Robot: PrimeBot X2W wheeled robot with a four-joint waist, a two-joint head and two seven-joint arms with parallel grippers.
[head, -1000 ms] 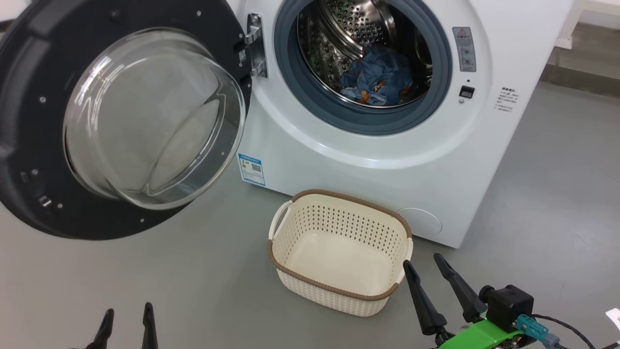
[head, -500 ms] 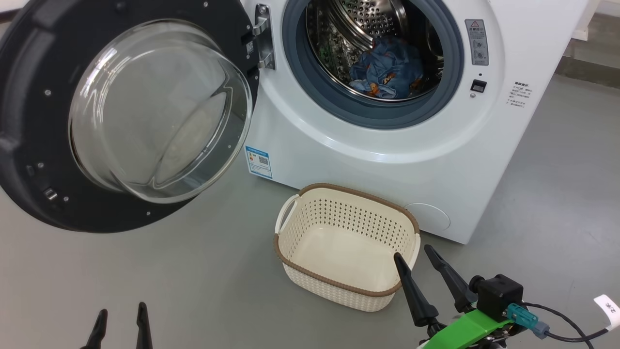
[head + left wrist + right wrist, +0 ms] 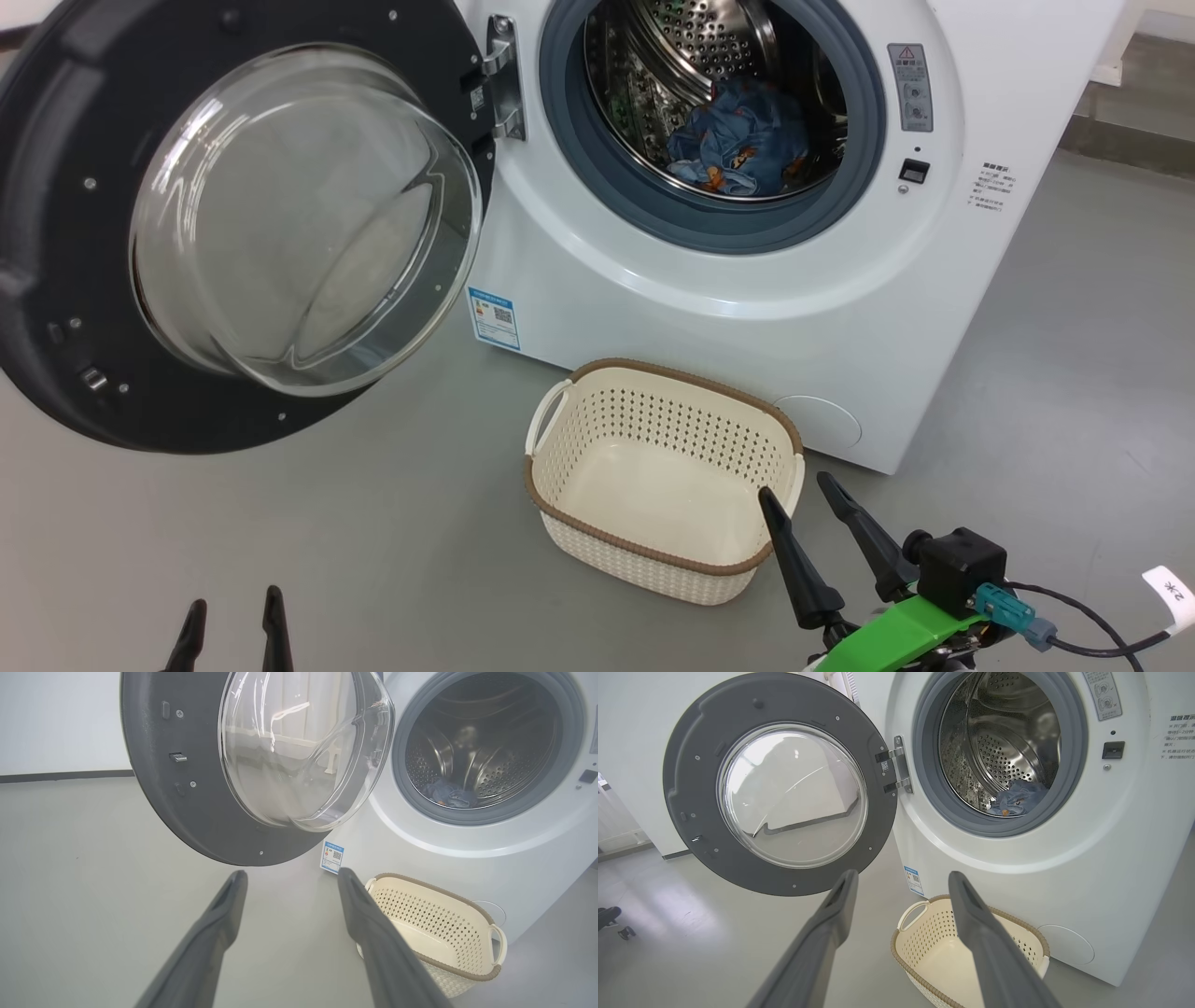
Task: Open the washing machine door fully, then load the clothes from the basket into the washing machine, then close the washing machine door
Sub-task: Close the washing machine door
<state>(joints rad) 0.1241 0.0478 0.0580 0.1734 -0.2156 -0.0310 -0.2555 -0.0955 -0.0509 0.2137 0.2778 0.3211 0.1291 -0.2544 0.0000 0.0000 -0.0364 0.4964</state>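
Note:
The washing machine [image 3: 728, 308] stands with its round black door [image 3: 56, 280] swung wide to the left, glass bowl facing me. The blue printed clothes [image 3: 738, 140] lie inside the steel drum, seen too as clothes [image 3: 1017, 798] and clothes [image 3: 448, 797]. The cream basket [image 3: 560, 439] sits on the floor before the machine with nothing in it. My right gripper [image 3: 798, 490] is open, low beside the basket's near right corner. My left gripper [image 3: 233, 602] is open at the lower left, well short of the door. Both hold nothing.
Grey floor [image 3: 373, 523] spreads around the basket and under the open door. A round filter cap [image 3: 822, 422] sits low on the machine front. A black wheeled foot [image 3: 612, 919] shows at the far left of the right wrist view.
The head camera has shifted a little, so the whole scene slid. The right gripper sits slightly closer to the basket's near right corner than a second ago. Both grippers stay open.

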